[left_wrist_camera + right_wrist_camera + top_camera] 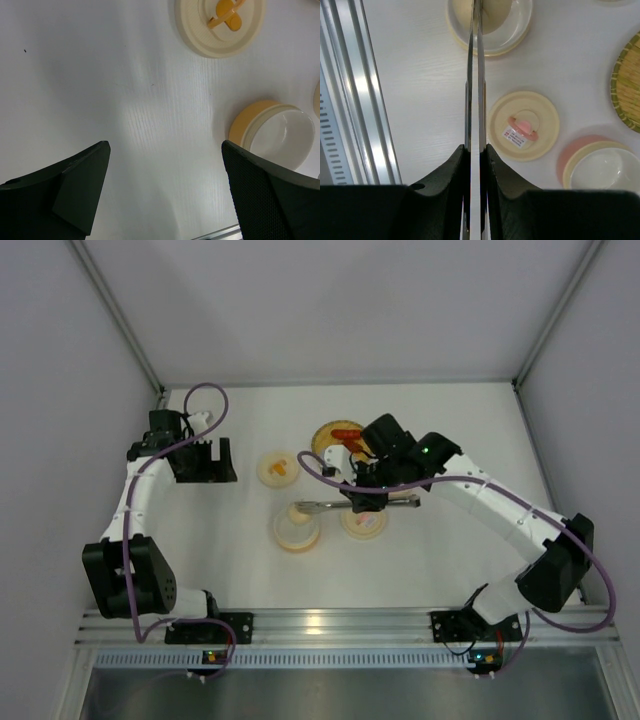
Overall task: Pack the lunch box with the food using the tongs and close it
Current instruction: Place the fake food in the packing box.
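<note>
Right arm at work over the table (100,75); left arm idle. The right fingers (452,170) were clenched on the handle end of the tongs (481,115), pressing the two metal arms nearly together. The long axis of the tongs ran straight ahead from those fingers, roughly along the near edge of the table, and their tips ended over the orange-sided bowl (240,127). The white ball (495,12) lay at that far end, at the bowl's mouth; whether the tips pinched it or it rested inside could not be told. The coming move therefore turned on the tips' position above this bowl; the right arm was the nearer, carrying the tool. The left fingers (80,180) stood released and wide apart, grasping nothing, well apart from the ball. Counts: one pair of tongs; one ball; two bowls, the second a pink-sided bowl (570,160), empty, just beside the tongs; two round lids, the pink-marked lid (522,102) and the orange-marked lid (200,35), both off; one woven plate (322,435) bearing the red sausage pieces (346,434), at least two showing, the rest hidden by the right arm.
</note>
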Action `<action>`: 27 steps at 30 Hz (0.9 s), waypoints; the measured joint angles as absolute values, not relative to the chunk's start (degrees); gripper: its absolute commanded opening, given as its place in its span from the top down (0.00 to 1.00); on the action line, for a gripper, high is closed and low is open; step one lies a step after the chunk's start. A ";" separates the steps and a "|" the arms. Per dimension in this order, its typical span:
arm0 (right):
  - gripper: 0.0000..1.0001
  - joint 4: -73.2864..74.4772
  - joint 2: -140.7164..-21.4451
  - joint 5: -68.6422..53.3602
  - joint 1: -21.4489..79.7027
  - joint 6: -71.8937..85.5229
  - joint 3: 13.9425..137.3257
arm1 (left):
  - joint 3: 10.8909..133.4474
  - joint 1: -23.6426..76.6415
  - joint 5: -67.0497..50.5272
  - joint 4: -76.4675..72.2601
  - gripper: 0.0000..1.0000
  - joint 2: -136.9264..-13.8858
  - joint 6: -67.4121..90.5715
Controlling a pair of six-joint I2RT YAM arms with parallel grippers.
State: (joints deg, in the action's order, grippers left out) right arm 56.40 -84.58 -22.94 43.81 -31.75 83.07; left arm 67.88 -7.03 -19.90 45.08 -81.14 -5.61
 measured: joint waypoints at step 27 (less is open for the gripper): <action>1.00 50.17 -95.09 -13.13 50.52 -29.39 80.38 | 67.88 -7.03 -19.40 45.19 0.02 -81.14 -5.69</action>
